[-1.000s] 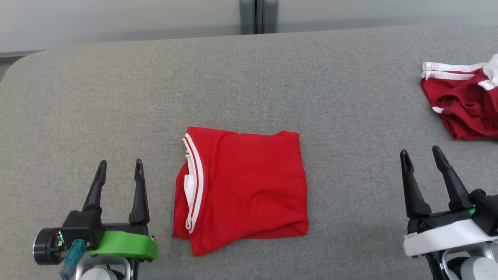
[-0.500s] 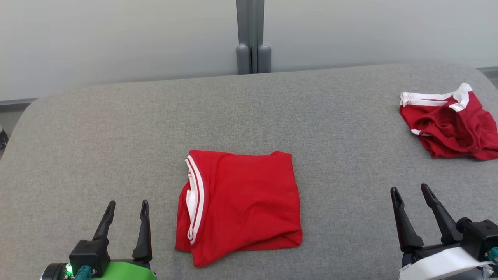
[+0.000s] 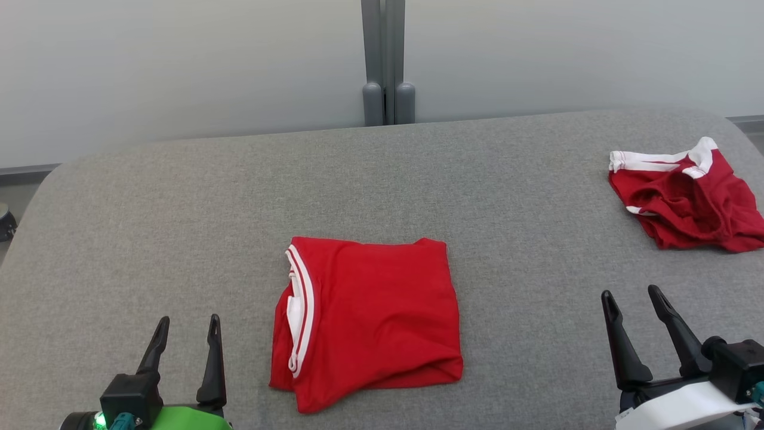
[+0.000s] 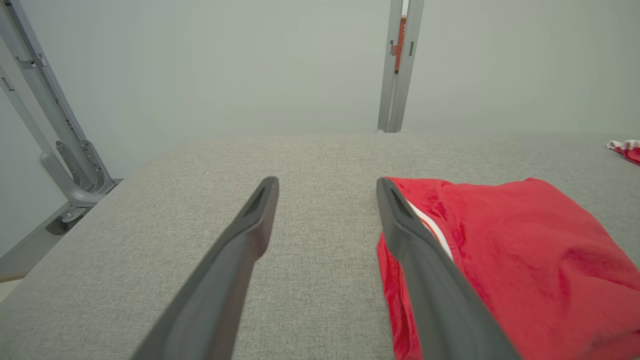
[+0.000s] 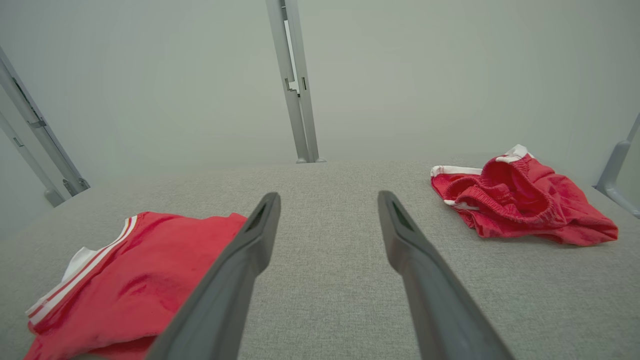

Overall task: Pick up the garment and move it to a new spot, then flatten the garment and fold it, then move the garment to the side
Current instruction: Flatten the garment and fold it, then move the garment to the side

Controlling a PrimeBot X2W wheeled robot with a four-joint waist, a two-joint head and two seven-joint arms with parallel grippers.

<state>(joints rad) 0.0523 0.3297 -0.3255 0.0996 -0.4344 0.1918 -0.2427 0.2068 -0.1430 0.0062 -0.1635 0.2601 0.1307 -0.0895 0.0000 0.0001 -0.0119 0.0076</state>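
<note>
Head view. Left gripper [image 3: 188, 322]: jaws spread, empty, low, just left of the folded red shirt [image 3: 367, 319]. Right gripper [image 3: 631, 294]: jaws spread, empty, well to the shirt's right. Shirt: mid-table, lying flat; fold apparently complete, move to the side seemingly outstanding. Crumpled red shorts [image 3: 686, 200]: far right of the grey table [image 3: 179, 209], unfolded.

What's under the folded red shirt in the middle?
The folded red shirt lies flat on the gray table, which shows all around it. Anything right beneath the cloth is covered, so I cannot tell.
</note>
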